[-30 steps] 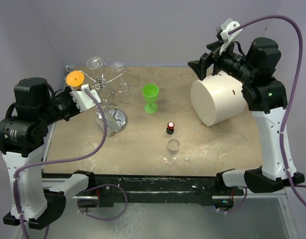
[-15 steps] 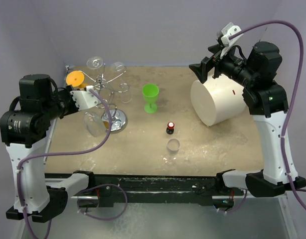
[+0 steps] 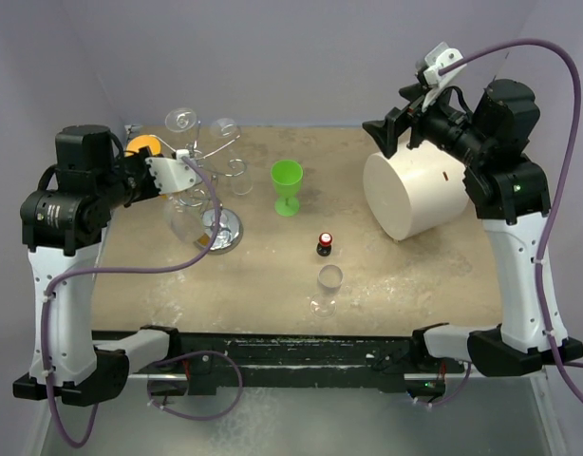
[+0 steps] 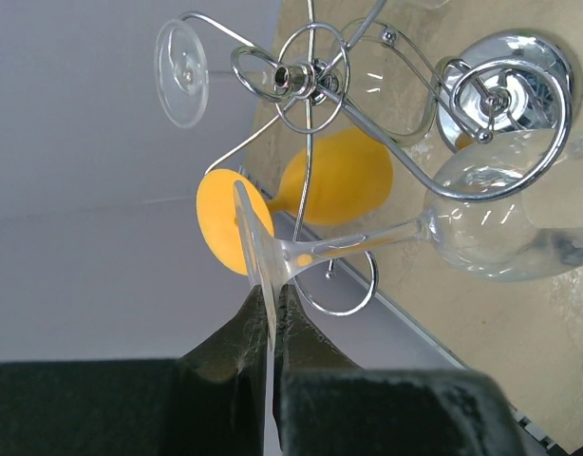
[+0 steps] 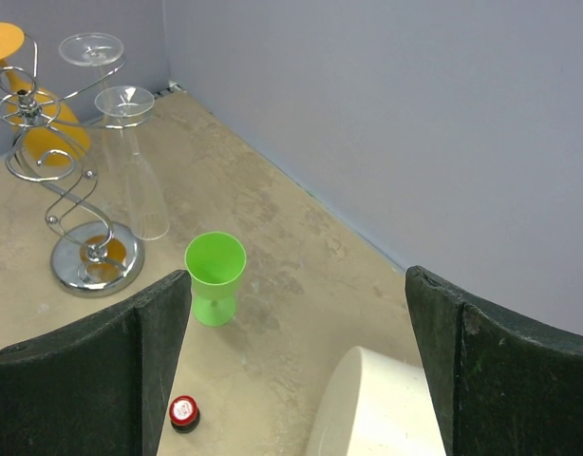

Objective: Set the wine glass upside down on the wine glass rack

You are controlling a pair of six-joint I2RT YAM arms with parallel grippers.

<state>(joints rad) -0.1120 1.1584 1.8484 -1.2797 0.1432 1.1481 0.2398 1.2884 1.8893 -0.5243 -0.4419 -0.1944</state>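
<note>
My left gripper is shut on the foot of a clear wine glass. The glass lies sideways, with its stem across a curled wire arm of the silver wine glass rack. I cannot tell whether the stem rests in the curl. In the top view the left gripper holds the glass just left of the rack, above its disc base. An orange glass and two clear glasses hang on the rack. My right gripper is open and empty, high above the table.
A big white cylinder lies on its side at the right. A green cup stands mid-table, with a small red-capped bottle and a small clear glass nearer the front. The purple wall is close behind the rack.
My left arm has moved a little and turned, carrying the clear glass at about the same height. The right arm has barely moved.
</note>
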